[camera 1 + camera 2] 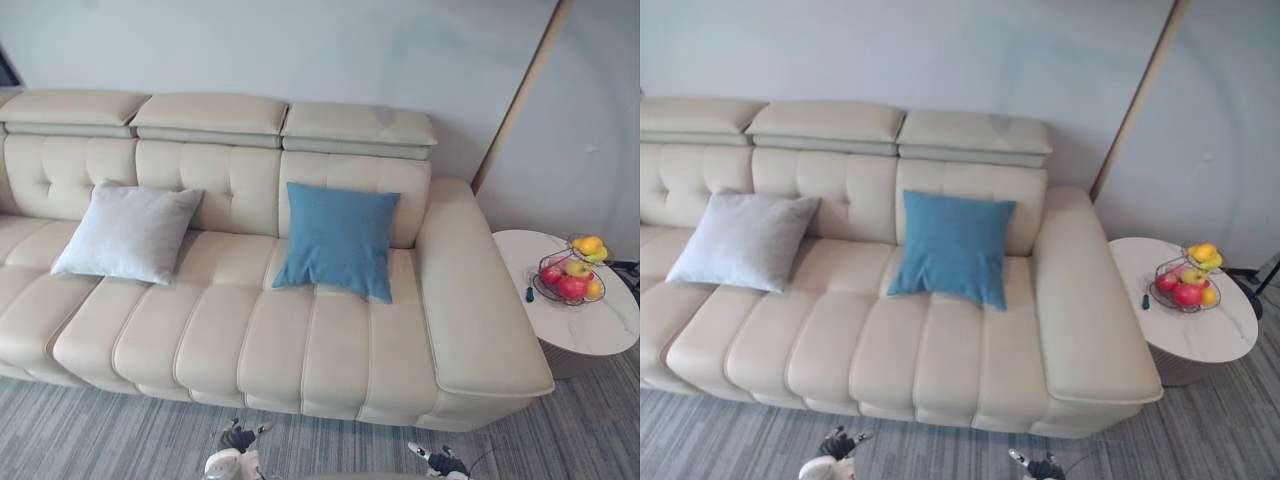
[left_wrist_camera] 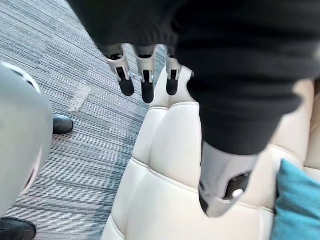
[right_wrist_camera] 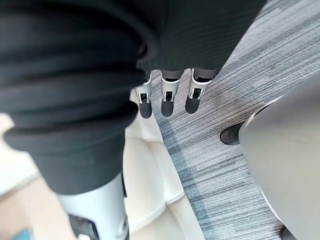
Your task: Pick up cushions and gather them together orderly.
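my left hand and my right hand hung low over the carpet at the front edge of the sofa, fingers straight and loose with nothing in them (i judged that no reach was under way yet). the grey cushion leaned on the backrest toward my left and the blue cushion leaned on it further right, well apart with bare seat between. so i judged one had to be carried over to stand beside the other.

Cream sofa, pale wall, grey carpet, round side table.
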